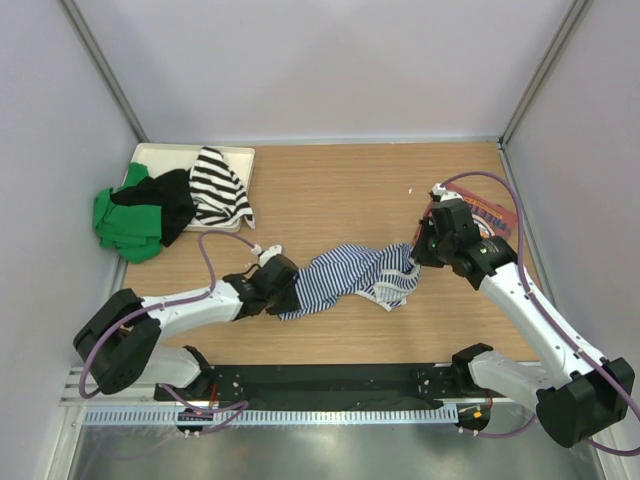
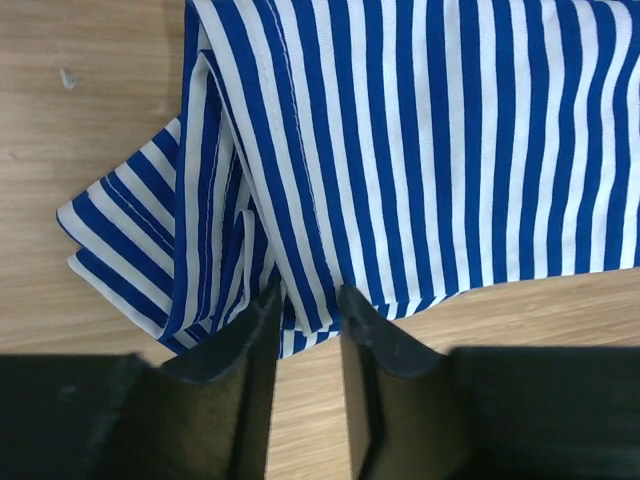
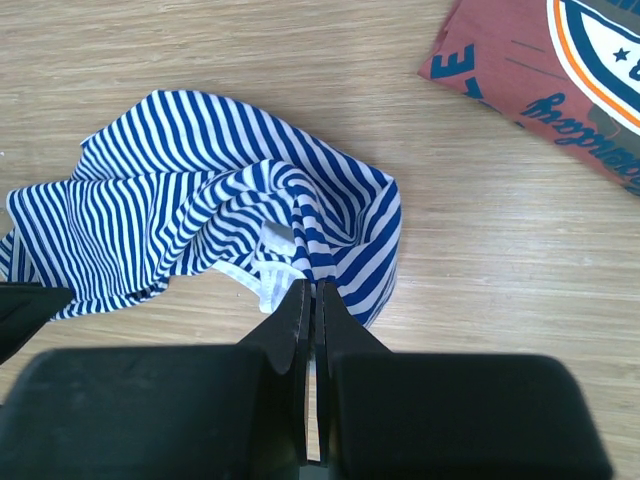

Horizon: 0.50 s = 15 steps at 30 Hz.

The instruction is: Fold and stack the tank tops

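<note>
The red top (image 3: 540, 70) carries a round badge and upside-down script, both cut off and unreadable. It lies at the table's (image 1: 330, 190) right edge, partly hidden under the right arm. The striped top (image 1: 350, 275) sits mid-table, bunched, its long axis running left to right between the grippers. The right gripper (image 3: 310, 292) is pinched tight on a fold. The left gripper's (image 2: 305, 300) fingers (image 2: 250, 350) stand slightly apart at the hem, and I can't tell whether they grip it.

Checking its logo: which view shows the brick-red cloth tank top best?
Right wrist: the brick-red cloth tank top sits close, logo partly visible. Top external shows a good part of it behind the right arm; left wrist, nothing.
</note>
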Each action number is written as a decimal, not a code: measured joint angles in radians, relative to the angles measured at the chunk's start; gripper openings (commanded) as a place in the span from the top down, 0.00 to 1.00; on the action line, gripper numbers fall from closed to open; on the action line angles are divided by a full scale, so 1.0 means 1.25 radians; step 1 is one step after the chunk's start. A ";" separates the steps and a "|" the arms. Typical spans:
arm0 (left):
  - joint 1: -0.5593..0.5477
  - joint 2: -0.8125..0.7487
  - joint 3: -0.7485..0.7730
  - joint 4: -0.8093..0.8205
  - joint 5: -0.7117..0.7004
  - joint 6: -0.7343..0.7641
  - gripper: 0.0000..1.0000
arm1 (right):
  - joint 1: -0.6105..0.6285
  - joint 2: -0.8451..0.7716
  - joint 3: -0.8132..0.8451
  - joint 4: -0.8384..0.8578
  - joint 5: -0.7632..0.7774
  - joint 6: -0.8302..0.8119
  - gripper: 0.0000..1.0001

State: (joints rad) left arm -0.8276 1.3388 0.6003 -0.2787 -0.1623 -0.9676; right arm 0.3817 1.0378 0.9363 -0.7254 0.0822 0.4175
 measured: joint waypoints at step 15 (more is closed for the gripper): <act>0.065 -0.058 0.039 -0.021 0.064 0.023 1.00 | -0.003 0.003 -0.004 0.026 0.001 0.007 0.99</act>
State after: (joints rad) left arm -0.7467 1.2659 0.6487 -0.3046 -0.0826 -0.9394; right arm 0.3782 1.0412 0.9318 -0.6926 0.0834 0.4259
